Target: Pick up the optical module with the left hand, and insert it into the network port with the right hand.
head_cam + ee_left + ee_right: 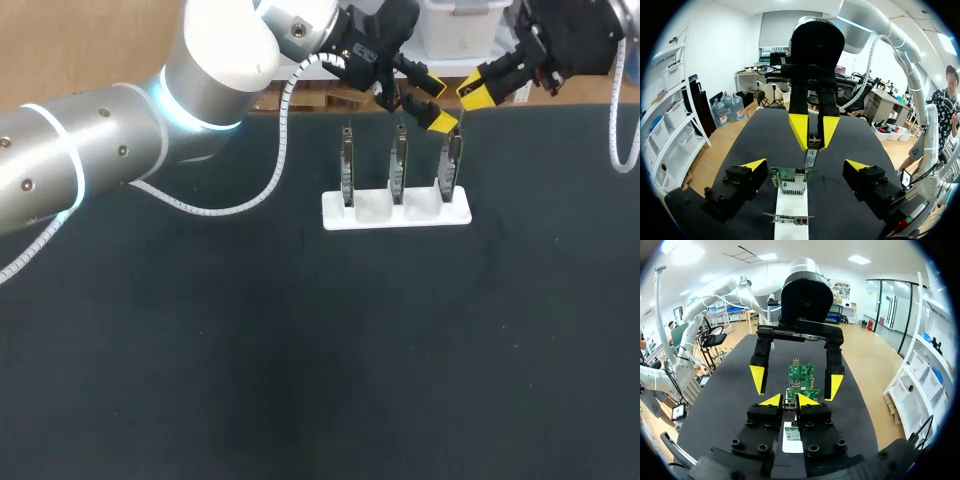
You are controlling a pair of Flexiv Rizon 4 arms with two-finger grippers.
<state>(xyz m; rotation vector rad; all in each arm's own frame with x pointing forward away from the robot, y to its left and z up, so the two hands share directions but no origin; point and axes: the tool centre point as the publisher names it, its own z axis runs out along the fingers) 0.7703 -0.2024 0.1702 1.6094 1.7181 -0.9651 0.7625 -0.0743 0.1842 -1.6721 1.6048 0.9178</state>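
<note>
- At the far side of the counter [300, 380], you have a white stand [395, 212] holding three green network cards [399, 165] upright in a row, one behind the other when seen from either wrist.
- Your right gripper [814, 134] comes in from the far right corner and hangs over the stand's right end. Its two yellow tips are pressed close together on the optical module [811, 158].
- The module is a small, narrow metal piece. It is pinched at its upper end and points down out of the tips towards the right-end card [790, 180].
- From the left wrist, the module's lower end sits just above that card's top edge. You cannot tell whether the two touch.
- Your left gripper [796, 383] reaches in from the left, past the middle of the stand, and faces the right gripper. Its fingers are spread wide and hold nothing.
- From the left wrist, the right-end card stands between those spread fingers, apart from both of them.
</note>
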